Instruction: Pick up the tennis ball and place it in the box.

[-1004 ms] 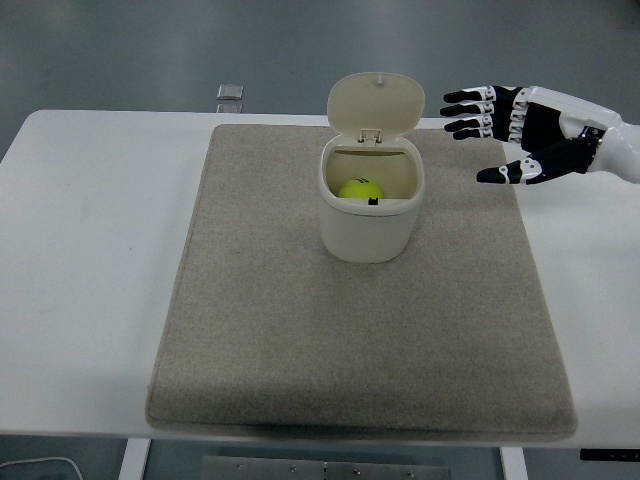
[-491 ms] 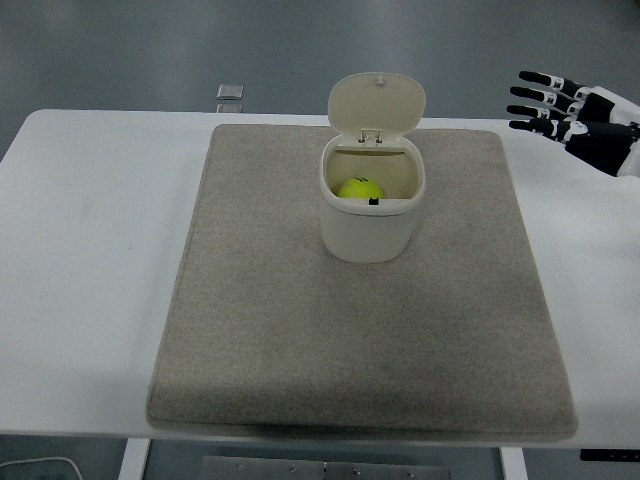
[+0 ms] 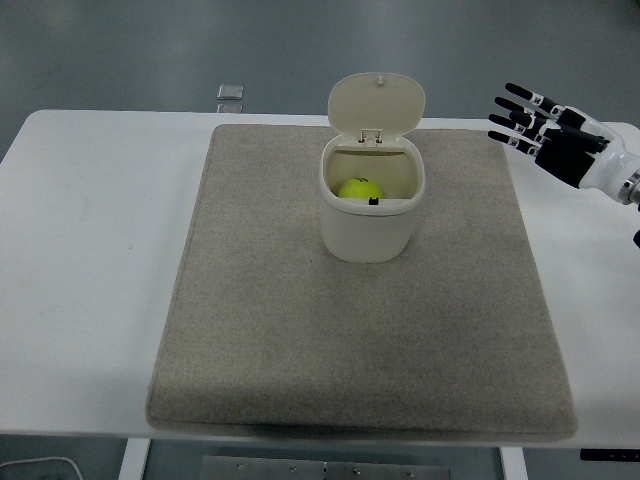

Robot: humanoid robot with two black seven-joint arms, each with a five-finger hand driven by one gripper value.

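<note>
A yellow-green tennis ball [image 3: 360, 188] lies inside a cream box [image 3: 370, 222] that stands on the far middle of the mat. The box's hinged lid [image 3: 377, 103] stands open and upright behind the opening. My right hand [image 3: 530, 122] hovers at the right edge, well to the right of the box and above the mat's far right corner. Its fingers are spread and point up and left, with nothing in them. The left arm does not show.
A grey felt mat [image 3: 360, 340] covers most of the white table [image 3: 90, 260]. A small grey square object [image 3: 230, 93] sits at the table's far edge, left of the box.
My right hand has drawn back from beside the box lid to the right edge, then tilted so the fingers point more upward. The ball and box have stayed still.
</note>
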